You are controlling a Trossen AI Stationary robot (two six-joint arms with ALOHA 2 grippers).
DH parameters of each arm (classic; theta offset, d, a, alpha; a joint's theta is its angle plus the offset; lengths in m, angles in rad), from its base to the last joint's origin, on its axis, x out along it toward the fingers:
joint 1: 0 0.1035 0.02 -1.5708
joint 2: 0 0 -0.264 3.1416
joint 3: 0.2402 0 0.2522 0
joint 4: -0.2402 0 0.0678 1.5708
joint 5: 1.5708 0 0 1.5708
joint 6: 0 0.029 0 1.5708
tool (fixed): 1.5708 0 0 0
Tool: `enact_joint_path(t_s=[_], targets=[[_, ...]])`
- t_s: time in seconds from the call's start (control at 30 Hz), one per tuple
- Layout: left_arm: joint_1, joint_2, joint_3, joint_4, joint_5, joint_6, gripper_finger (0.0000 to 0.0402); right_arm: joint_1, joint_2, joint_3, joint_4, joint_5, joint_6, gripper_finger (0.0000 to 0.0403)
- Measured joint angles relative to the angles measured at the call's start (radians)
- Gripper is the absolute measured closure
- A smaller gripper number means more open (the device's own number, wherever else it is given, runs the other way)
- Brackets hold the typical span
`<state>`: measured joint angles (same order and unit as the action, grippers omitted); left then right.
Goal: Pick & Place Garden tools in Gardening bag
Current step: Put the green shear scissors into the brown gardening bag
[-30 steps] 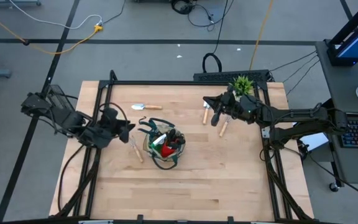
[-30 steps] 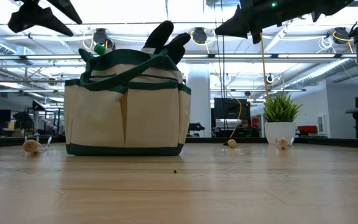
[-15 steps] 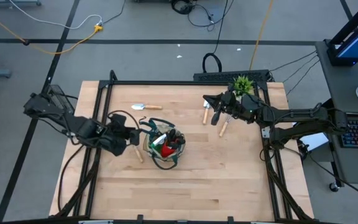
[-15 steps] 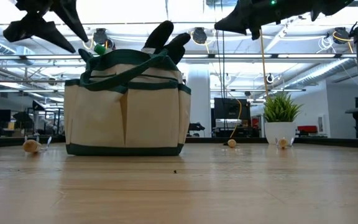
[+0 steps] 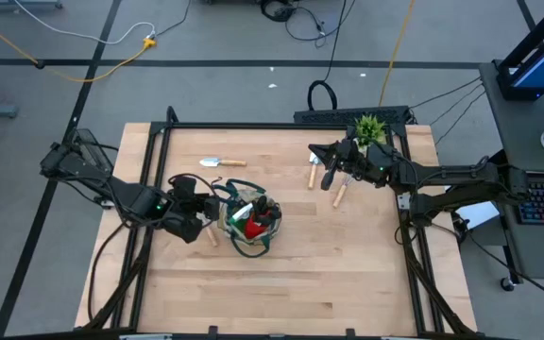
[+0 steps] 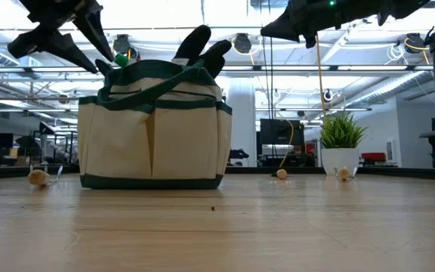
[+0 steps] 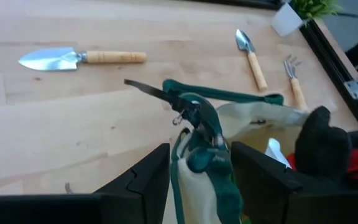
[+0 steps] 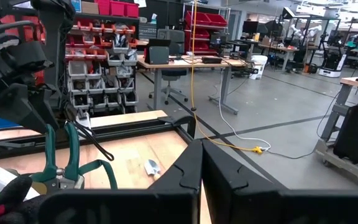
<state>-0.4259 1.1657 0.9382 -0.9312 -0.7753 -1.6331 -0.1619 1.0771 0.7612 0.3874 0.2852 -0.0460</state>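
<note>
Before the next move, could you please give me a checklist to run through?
1. Left gripper at the shears handles: ok.
2. Firm grip on shears: not ok.
3. Shears at the rim of the bag: ok.
4. Right gripper shut, away from bag: ok.
5. All tools bagged: not ok, trowel lies outside.

Tan gardening bag (image 5: 249,227) with green trim stands upright mid-bench, holding a red-and-black glove (image 5: 253,219). Two wooden-handled trowels (image 5: 223,162) and two hand forks (image 7: 296,87) lie flat around it.
</note>
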Motion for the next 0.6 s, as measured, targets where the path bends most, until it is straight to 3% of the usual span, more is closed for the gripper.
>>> enact_joint_path(t_s=[0.5, 0.6], targets=[[0.039, 0.121, 0.000, -0.002, -0.066, -0.052, 0.0227, 0.000, 0.000, 0.000, 0.002, 0.000, 0.000, 0.0403], [0.049, 0.125, 0.000, -0.001, -0.072, -0.048, 0.0247, 0.000, 0.000, 0.000, 0.002, 0.000, 0.000, 0.0403]])
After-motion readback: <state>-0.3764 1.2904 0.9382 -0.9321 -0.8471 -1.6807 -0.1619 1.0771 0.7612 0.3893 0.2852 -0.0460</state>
